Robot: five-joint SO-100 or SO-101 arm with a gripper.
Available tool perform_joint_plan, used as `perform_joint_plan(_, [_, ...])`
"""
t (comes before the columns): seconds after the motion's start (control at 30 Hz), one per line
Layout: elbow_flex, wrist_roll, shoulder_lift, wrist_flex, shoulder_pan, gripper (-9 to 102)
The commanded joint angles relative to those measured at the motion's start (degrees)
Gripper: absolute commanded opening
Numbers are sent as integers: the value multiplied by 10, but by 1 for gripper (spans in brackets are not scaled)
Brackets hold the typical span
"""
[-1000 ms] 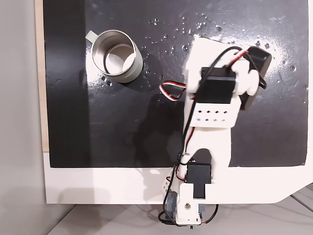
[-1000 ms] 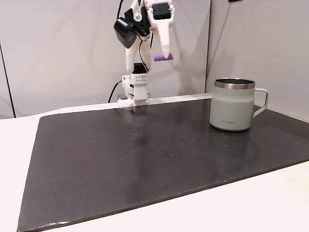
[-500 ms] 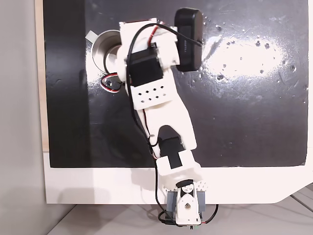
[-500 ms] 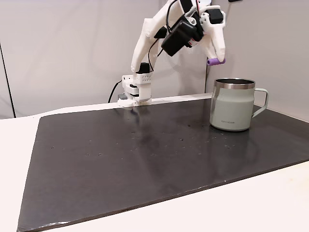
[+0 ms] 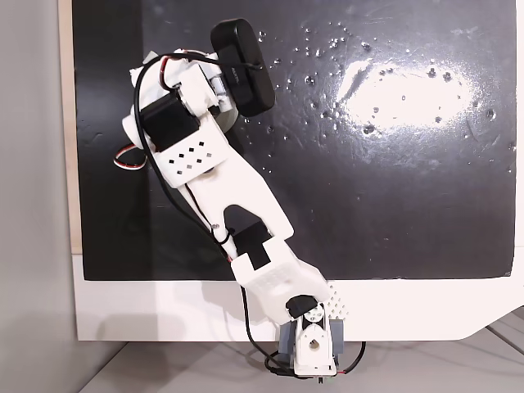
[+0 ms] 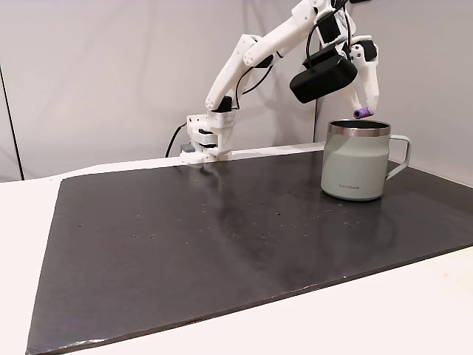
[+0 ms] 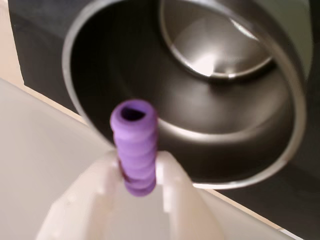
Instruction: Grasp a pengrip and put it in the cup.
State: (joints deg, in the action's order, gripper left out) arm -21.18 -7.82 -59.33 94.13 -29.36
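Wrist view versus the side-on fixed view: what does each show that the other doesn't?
The wrist view alone looks into the cup, showing its shiny inside and bottom, plus the pengrip's ribs and hollow end. A fixed view alone shows the whole cup from outside and the arm's base. Both show the tool shut on the purple pengrip just above the cup's rim.

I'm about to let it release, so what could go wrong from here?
1. In the side fixed view the pengrip hangs near the cup rim's back edge, not its centre; dropped now, it might clip the rim and bounce out.
2. In the wrist view the pincer holds only the pengrip's lower end, so it may tip sideways on release.
3. Lowering further could knock the rim.
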Motion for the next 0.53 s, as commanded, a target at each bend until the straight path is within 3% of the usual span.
perform_joint_plan(0.0, [33, 11, -12, -7, -15, 3])
perform_joint_plan(0.2, [33, 9, -18, -2, -13, 26])
perform_joint_plan(0.5, [33, 9, -20, 0, -13, 28])
